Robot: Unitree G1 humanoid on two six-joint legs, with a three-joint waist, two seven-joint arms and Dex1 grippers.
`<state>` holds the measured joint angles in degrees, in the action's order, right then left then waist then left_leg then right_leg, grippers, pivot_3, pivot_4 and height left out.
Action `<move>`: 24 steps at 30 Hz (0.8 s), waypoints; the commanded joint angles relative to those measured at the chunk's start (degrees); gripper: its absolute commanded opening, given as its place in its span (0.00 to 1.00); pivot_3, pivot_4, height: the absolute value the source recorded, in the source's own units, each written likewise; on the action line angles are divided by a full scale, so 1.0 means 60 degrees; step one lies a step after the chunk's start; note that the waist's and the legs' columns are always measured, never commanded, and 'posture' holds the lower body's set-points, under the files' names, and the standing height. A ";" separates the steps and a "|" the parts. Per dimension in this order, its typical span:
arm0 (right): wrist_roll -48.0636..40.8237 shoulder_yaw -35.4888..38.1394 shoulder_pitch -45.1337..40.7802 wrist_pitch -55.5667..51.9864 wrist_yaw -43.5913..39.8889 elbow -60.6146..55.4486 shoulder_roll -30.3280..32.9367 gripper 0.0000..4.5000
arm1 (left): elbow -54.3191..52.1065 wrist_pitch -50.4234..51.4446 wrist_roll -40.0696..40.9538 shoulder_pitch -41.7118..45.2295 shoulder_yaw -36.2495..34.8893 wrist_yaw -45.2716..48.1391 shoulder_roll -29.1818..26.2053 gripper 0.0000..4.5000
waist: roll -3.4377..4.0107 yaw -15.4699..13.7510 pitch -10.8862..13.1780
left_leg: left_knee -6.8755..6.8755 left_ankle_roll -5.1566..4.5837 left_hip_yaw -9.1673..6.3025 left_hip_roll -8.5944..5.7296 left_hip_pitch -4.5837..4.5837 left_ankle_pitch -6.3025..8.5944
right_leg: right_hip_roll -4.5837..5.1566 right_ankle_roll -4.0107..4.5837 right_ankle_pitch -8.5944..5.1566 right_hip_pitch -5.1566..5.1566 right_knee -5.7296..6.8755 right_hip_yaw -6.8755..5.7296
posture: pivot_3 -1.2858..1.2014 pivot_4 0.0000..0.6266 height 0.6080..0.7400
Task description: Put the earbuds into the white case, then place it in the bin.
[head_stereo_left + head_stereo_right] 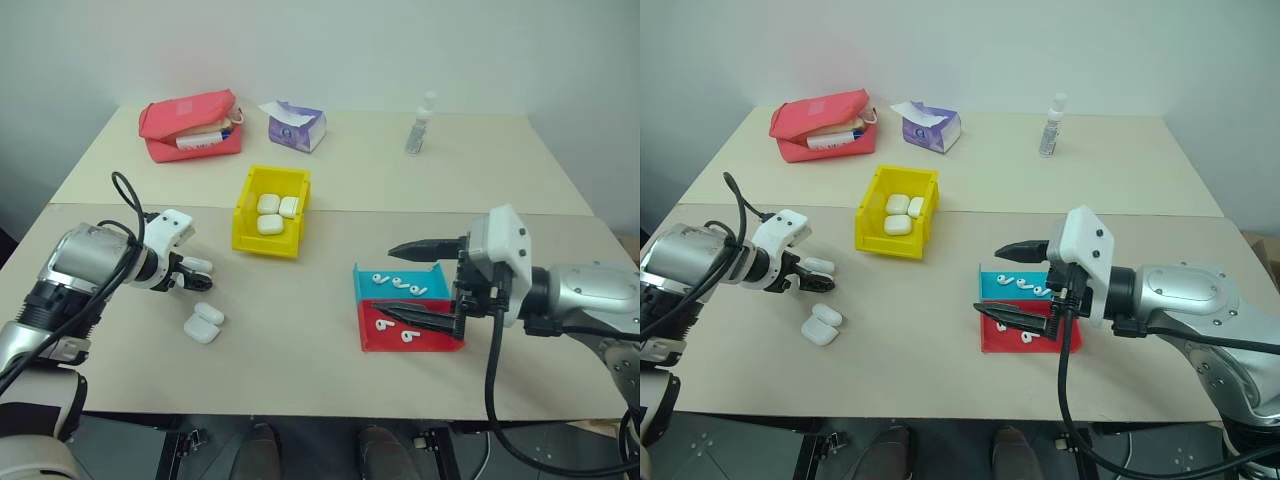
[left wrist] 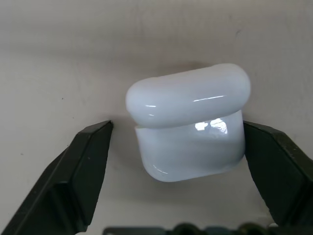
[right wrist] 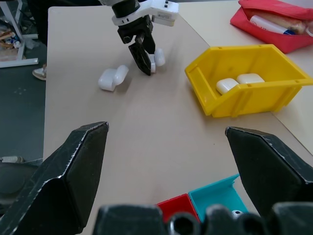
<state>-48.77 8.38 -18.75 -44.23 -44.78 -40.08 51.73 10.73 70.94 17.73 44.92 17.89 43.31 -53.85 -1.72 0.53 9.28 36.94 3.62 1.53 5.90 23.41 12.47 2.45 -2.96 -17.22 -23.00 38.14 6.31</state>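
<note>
Bracketing the white case point(image 2: 188, 122) on the table point(image 1: 300, 340) with left gripper point(image 1: 198, 272) parted, one side seemingly touching; centre first, squeeze below lid seam. Right gripper point(image 1: 384, 279) spread wide over tray point(image 1: 440, 345) earbuds point(image 1: 400, 285).

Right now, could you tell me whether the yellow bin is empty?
No, the yellow bin already holds three white cases lying side by side on its floor.

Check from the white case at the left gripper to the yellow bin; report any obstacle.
Nothing visible: bare table lies between the white case and the yellow bin; the second case sits off that line.
</note>
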 commanded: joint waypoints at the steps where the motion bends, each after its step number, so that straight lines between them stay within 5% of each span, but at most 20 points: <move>1: -0.0255 0.0350 -0.0025 0.0043 0.0071 -0.0232 0.0037 1.00 | -0.0223 -0.0041 -0.0098 -0.0205 -0.0175 0.0183 -0.0083 0.66 | 0.0000 0.0002 0.0000 | 0.0000 0.0000 0.0000 0.0000 0.0000 0.0000 | 0.0000 0.0000 0.0000 0.0000 0.0000 0.0000 | 0.52 0.24 1.00; 8: -0.0113 0.0191 -0.0174 0.0113 0.0075 -0.0027 -0.0047 1.00 | -0.0628 -0.0633 -0.0247 -0.0831 -0.1449 -0.0542 0.0115 0.64 | 0.0000 0.0044 0.0000 | 0.0000 0.0000 -0.0002 0.0001 -0.0001 0.0000 | 0.0000 0.0000 0.0000 -0.0002 0.0001 -0.0001 | 0.52 0.24 1.00; 12: 0.0100 0.0184 -0.0084 0.0297 -0.0009 0.0078 -0.0083 1.00 | -0.1474 -0.2949 0.0589 -0.1810 -0.4165 -0.0412 0.0595 0.64 | -0.0004 0.0030 0.0000 | 0.0005 0.0000 -0.0007 0.0002 0.0011 0.0000 | 0.0000 0.0000 0.0001 -0.0006 0.0002 -0.0007 | 0.52 0.24 1.00; 16: 0.0325 0.0227 0.0039 0.0590 0.0012 0.0148 -0.0279 1.00 | -0.2326 -0.3480 0.1724 -0.2293 -0.6364 -0.0469 0.1238 0.64 | -0.0004 0.0023 0.0000 | 0.0007 0.0000 -0.0016 0.0004 0.0028 0.0000 | 0.0003 0.0001 0.0001 -0.0011 -0.0006 -0.0021 | 0.52 0.24 1.00; 24: 0.1215 -0.0251 -0.0538 0.1271 -0.0008 0.0858 -0.0811 1.00 | -0.4202 -0.4943 0.2719 -0.2219 -0.6101 -0.0621 0.3460 0.64 | -0.0004 -0.0117 -0.0002 | 0.0041 0.0001 -0.0037 0.0001 -0.0010 -0.0001 | 0.0008 -0.0006 0.0005 0.0062 -0.0010 -0.0044 | 0.52 0.24 1.00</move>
<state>-42.55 6.48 -20.80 -38.78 -44.53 -35.02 46.83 -10.57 44.69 32.22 30.78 -19.49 38.37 -33.16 -1.75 -0.17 9.27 37.20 3.63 1.29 5.91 23.33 12.47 2.49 -2.99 -17.19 -22.60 38.08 6.05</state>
